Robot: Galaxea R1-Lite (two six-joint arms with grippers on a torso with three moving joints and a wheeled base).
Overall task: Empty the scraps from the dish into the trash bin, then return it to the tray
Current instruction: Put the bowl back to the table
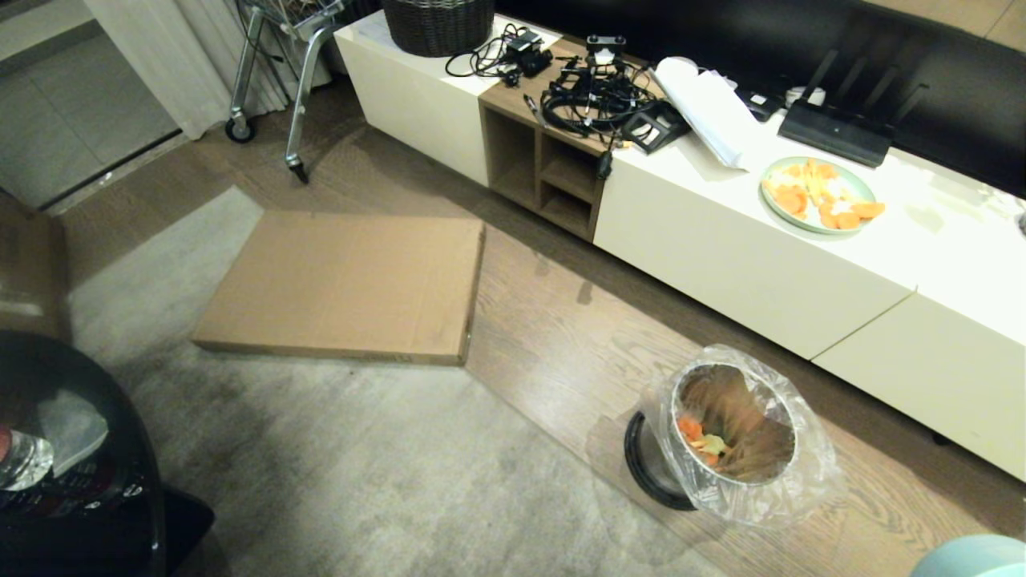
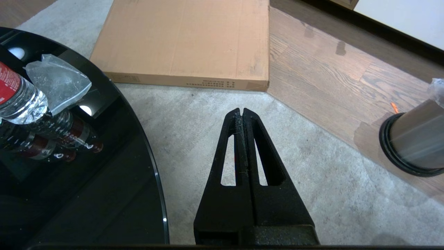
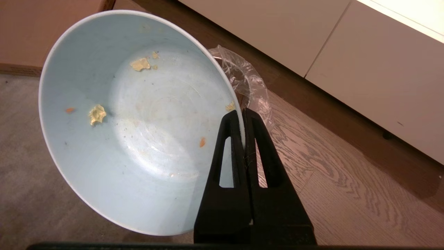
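Observation:
In the right wrist view my right gripper (image 3: pixel 244 114) is shut on the rim of the dish (image 3: pixel 135 121), a pale blue-white bowl held tilted on its side above the floor. A few yellow and orange scraps (image 3: pixel 97 114) cling inside it. Behind the bowl shows the clear liner of the trash bin (image 3: pixel 247 83). In the head view the steel trash bin (image 1: pixel 733 433) stands on the wood floor with orange and pale scraps (image 1: pixel 699 437) in it. The bowl's edge (image 1: pixel 970 557) peeks in at the lower right corner. My left gripper (image 2: pixel 241 111) is shut and empty over the carpet. The tray is out of view.
A flat cardboard box (image 1: pixel 345 284) lies on the floor to the left. A low white cabinet (image 1: pixel 745 264) behind the bin carries a green plate with orange pieces (image 1: pixel 822 195) and cables. A black glass table (image 2: pixel 86 173) with a bottle (image 2: pixel 17 100) stands by my left arm.

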